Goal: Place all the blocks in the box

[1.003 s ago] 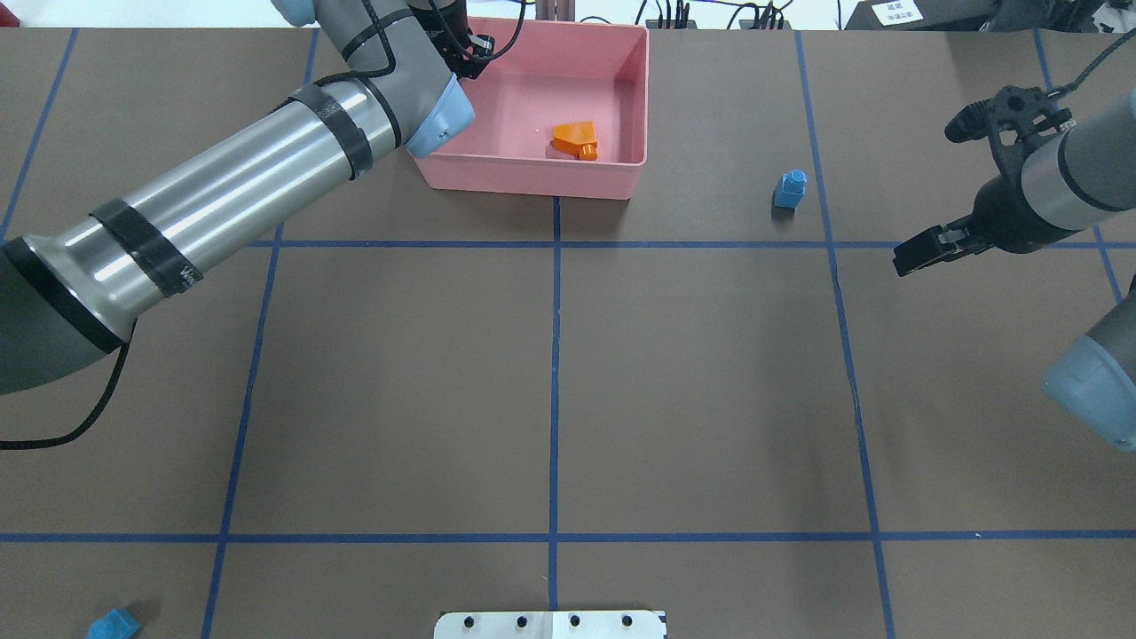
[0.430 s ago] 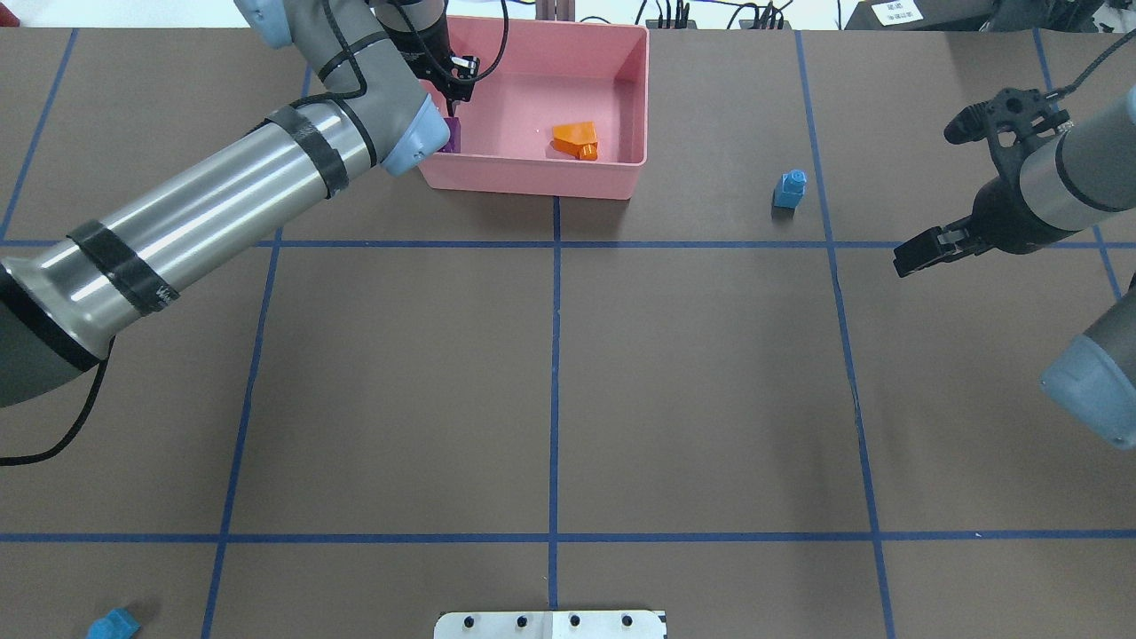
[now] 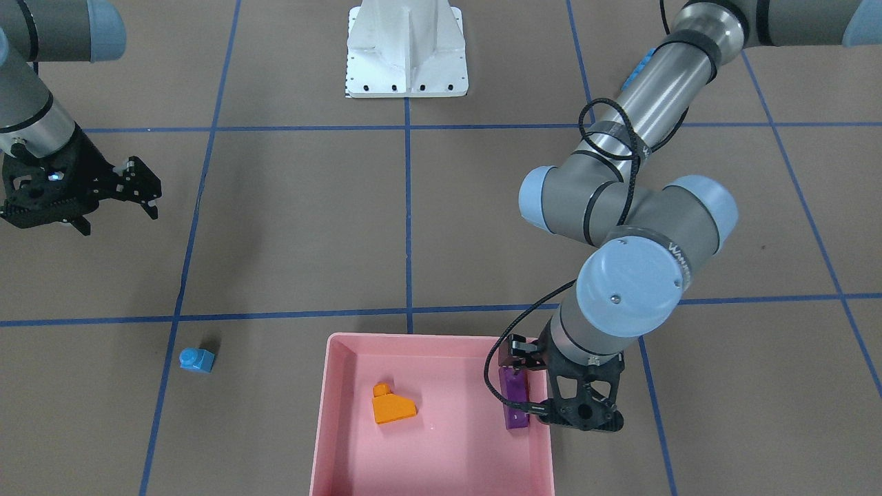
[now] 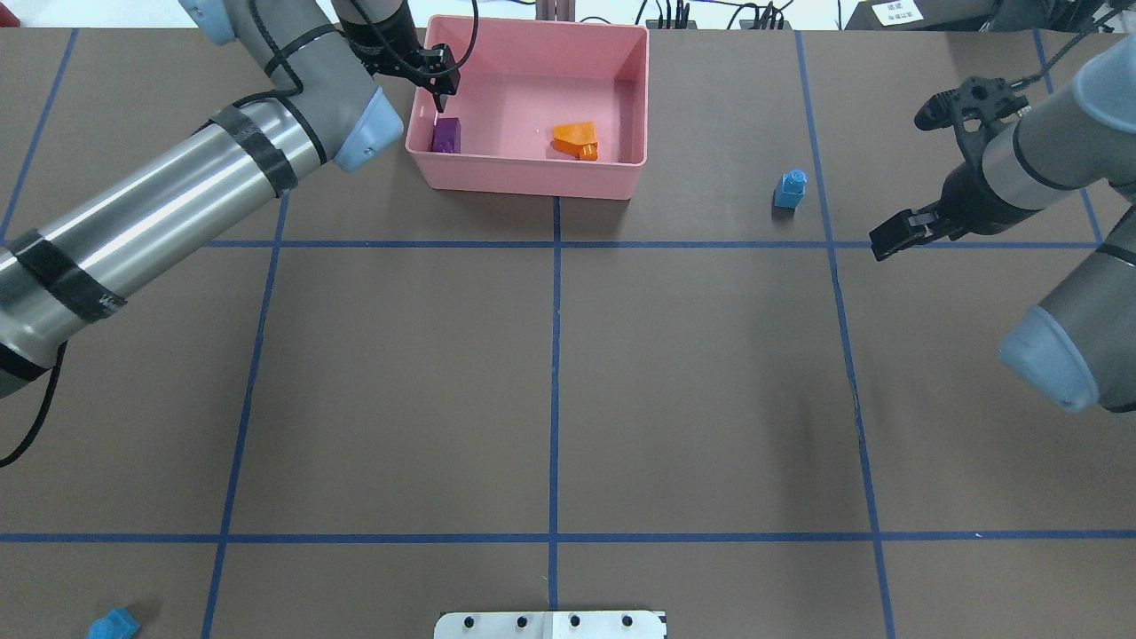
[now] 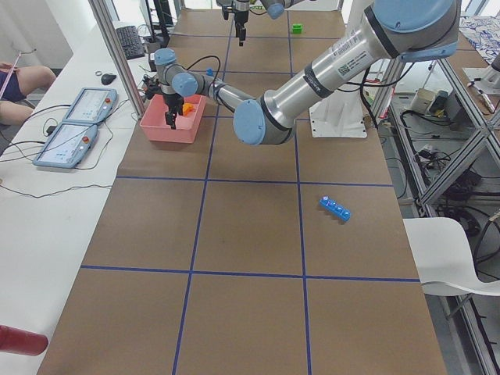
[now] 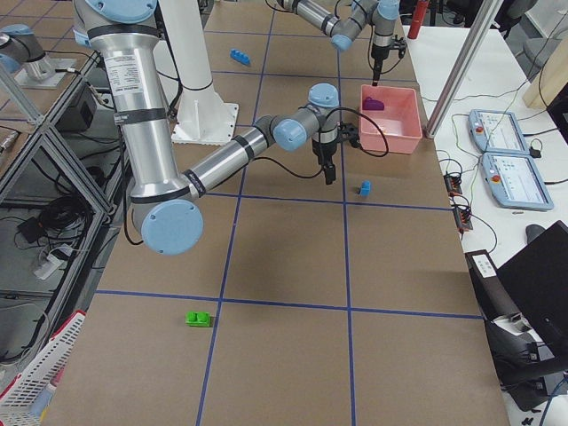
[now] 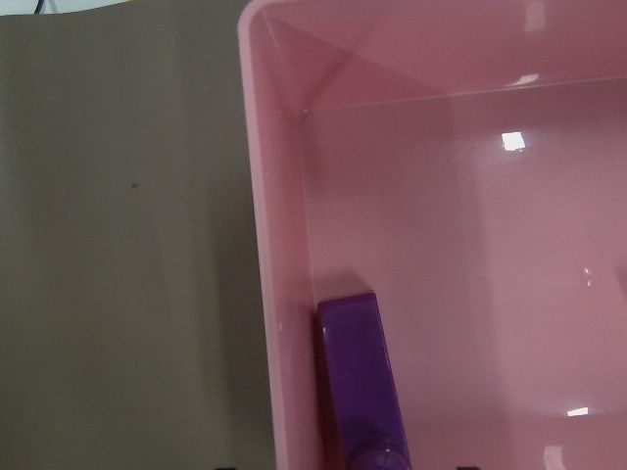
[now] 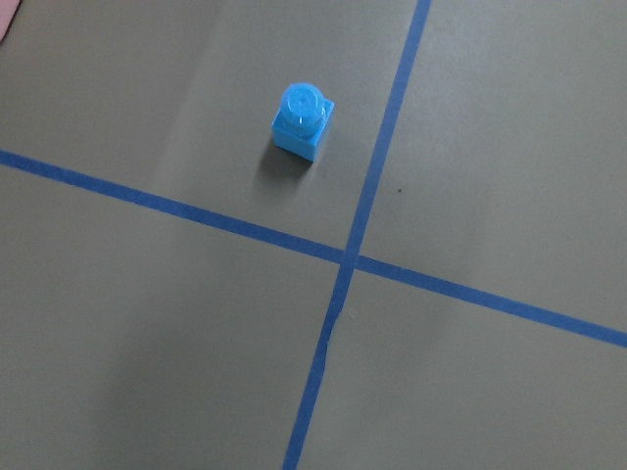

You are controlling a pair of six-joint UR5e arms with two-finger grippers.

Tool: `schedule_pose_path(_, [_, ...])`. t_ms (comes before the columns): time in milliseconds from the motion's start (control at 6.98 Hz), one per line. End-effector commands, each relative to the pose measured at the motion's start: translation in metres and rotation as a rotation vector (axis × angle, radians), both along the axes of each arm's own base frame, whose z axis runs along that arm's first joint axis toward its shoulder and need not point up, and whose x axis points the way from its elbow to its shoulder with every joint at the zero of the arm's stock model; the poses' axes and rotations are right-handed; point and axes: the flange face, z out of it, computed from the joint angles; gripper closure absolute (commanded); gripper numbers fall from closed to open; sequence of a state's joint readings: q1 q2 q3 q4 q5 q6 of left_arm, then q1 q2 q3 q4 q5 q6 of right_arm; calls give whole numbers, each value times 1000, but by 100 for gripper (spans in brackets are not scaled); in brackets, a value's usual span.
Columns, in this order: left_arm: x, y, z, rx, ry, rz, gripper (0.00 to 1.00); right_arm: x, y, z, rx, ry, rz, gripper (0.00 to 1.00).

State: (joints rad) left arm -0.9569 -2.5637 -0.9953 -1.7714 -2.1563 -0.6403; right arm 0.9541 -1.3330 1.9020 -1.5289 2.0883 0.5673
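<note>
Inside box (image 4: 532, 177) | purple block (image 4: 445, 135) free against wall, orange block (image 4: 575, 140) mid-floor | left gripper (image 3: 521, 379) above, jaws released | right gripper (image 4: 901, 182) spread empty near small blue block (image 4: 789, 189).

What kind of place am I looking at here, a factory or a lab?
Most likely a robotics lab: a left arm and right arm stand at a table gridded with blue tape, toy blocks lie on it, and the side bench holds control tablets and a keyboard.
</note>
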Motion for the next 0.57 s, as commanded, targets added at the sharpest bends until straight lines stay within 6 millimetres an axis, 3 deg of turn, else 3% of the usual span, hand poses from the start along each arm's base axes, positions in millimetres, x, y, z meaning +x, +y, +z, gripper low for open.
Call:
schedule_pose_path(0, [-67, 29, 71, 67, 7, 44, 0, -39, -57, -5, -15, 16, 4, 0])
schedule_pose_path(287, [-121, 83, 143, 134, -14, 103, 0, -76, -109, 35, 21, -8, 9, 0])
schedule_pose_path(430, [-136, 108, 162, 146, -18, 118, 0, -91, -130, 42, -18, -10, 46, 1])
